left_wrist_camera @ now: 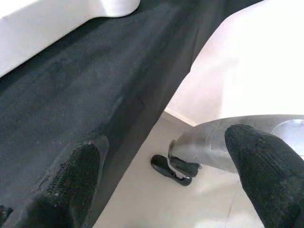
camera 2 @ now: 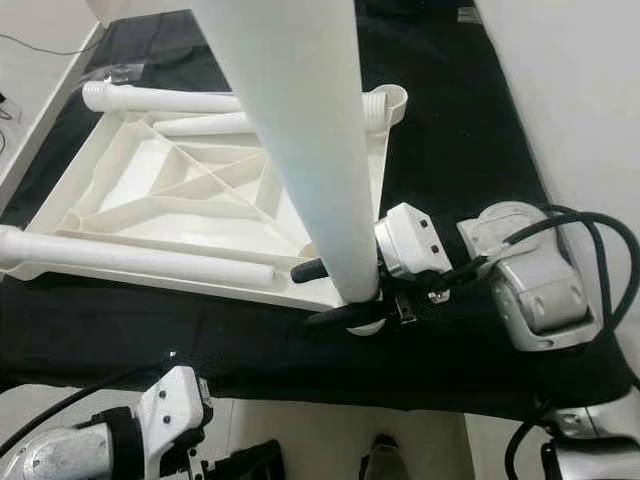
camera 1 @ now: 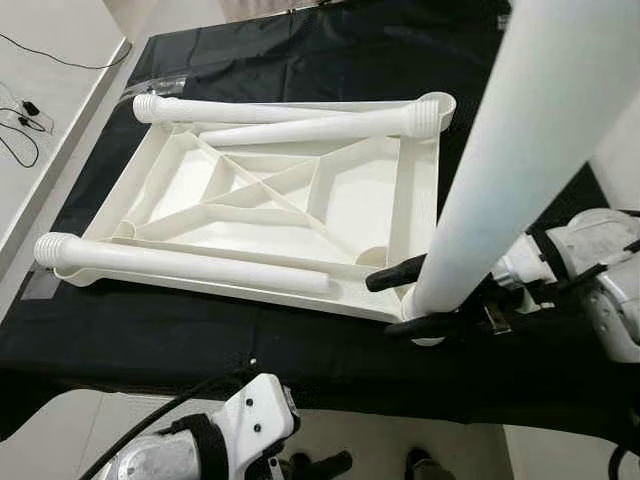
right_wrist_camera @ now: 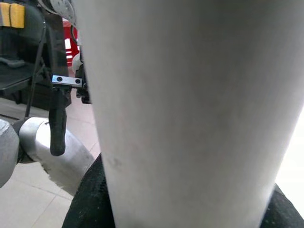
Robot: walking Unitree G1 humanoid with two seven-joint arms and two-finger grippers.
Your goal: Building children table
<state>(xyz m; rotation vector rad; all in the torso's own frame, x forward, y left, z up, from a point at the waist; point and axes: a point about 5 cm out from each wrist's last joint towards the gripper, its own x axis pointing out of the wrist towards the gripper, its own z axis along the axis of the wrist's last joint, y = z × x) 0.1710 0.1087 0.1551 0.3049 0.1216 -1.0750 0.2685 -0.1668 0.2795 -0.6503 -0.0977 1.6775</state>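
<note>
A white plastic table top (camera 1: 270, 195) lies upside down on a black cloth, ribs facing up. Three white legs lie on it: two along the far edge (camera 1: 290, 112), one along the near edge (camera 1: 180, 263). A fourth white leg (camera 1: 520, 150) stands upright at the near right corner of the top. My right gripper (camera 1: 405, 300) is shut on this leg near its base, one black finger on each side of it. Low at the near edge of the cloth, my left gripper (left_wrist_camera: 166, 185) hangs open with nothing between its fingers.
The black cloth (camera 1: 330, 50) covers a low platform that ends at a near edge (camera 1: 200, 385). Pale floor lies to the left, with thin black cables (camera 1: 25, 120) on it. A light wall (camera 2: 570, 90) runs along the right.
</note>
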